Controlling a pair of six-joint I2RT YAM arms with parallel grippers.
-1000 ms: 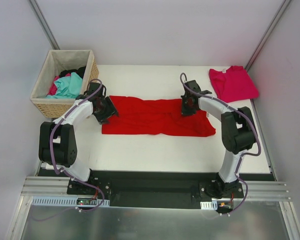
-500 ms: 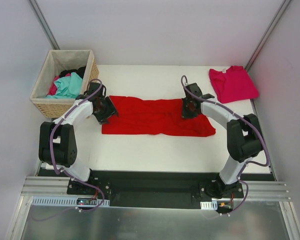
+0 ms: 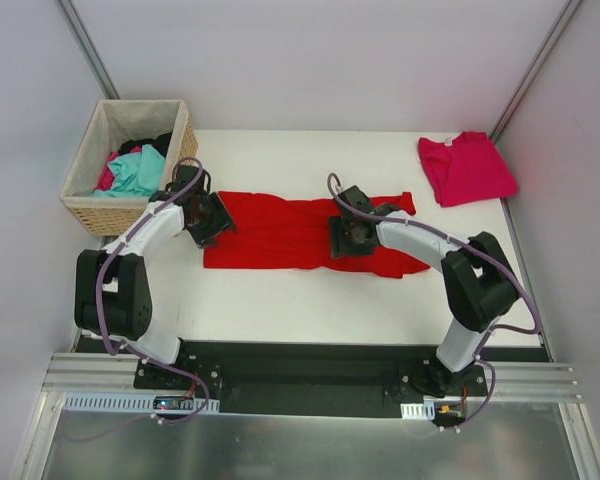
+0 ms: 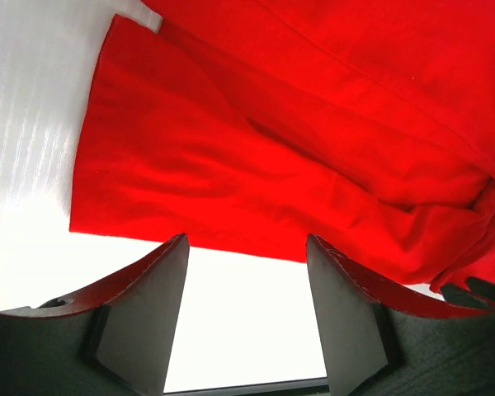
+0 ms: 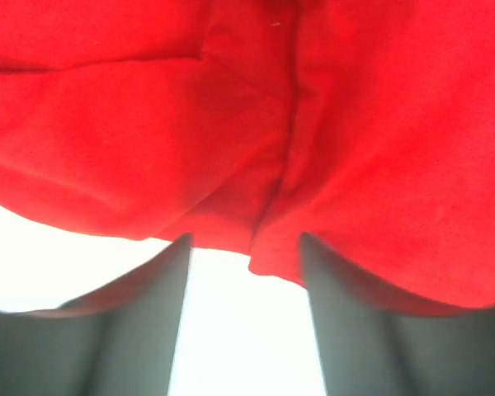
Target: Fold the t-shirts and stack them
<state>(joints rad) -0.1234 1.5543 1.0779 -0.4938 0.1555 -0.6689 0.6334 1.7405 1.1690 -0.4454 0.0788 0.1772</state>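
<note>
The red shirt (image 3: 280, 232) lies as a long strip across the middle of the counter (image 3: 290, 300), apparently folded lengthwise so its ends can be brought together next. The left gripper (image 3: 214, 217) sits at the strip's left end, spread, with bare counter between its fingers and the cloth's edge just beyond the tips. The right gripper (image 3: 347, 238) hovers right of centre, also spread and pinching nothing, a cloth fold at its tips. The pink shirt (image 3: 467, 168) lies folded at upper right, probably the stack's base.
</note>
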